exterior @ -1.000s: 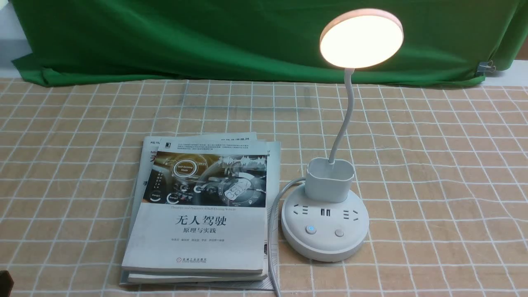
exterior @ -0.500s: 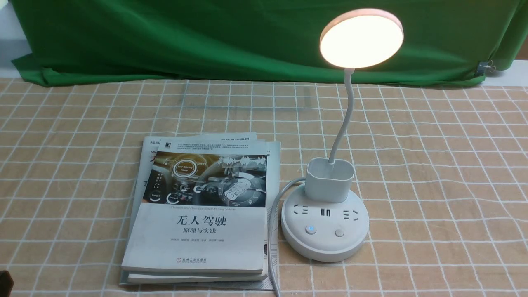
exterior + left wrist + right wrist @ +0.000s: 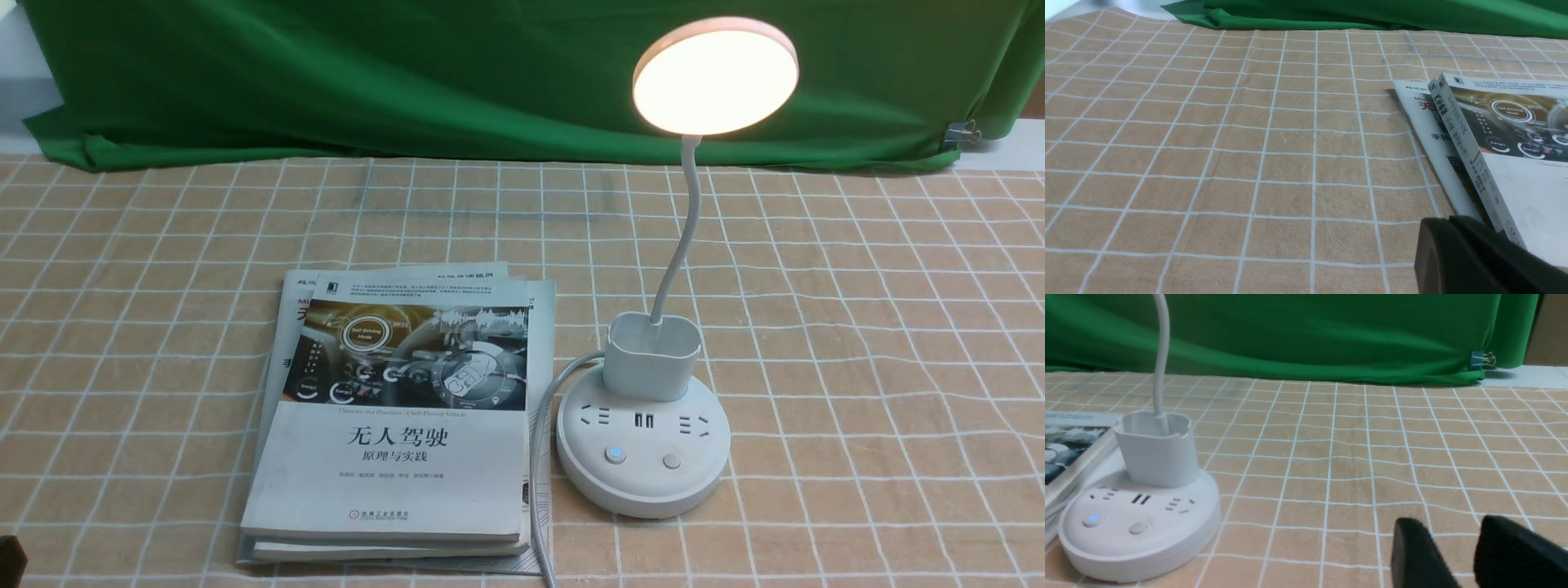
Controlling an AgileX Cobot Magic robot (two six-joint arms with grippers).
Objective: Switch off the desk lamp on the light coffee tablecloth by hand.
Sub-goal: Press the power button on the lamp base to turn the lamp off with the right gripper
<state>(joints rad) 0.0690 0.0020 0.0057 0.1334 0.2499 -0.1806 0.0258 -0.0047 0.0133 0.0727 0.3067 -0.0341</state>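
Front view: the lamp [image 3: 653, 359] stands on the tablecloth [image 3: 898, 327] with its head [image 3: 715, 75] glowing and its left button [image 3: 615, 454] lit blue. We judge that nothing of the task is done, and the whole reach and press is left. No claw shows near the lamp here. Just left of the lamp lie stacked books [image 3: 400, 416]. The top cover reads "无人驾驶 原理与实践" and "Self-Driving Mode". The publisher's line is too small for us to read, and we see no brand on the lamp.

Left wrist view: the left claw [image 3: 1450, 228] seems to have its fingers together on nothing, low over the tablecloth, beyond the books from the lamp. The cover here reads "Self-Driving Mode", "Energy1" and "Energy2".

Right wrist view: the right claw [image 3: 1466, 555] has its fingers apart and empty, low over the tablecloth to the right of the lamp, apart from it. We judge it the better placed to press.
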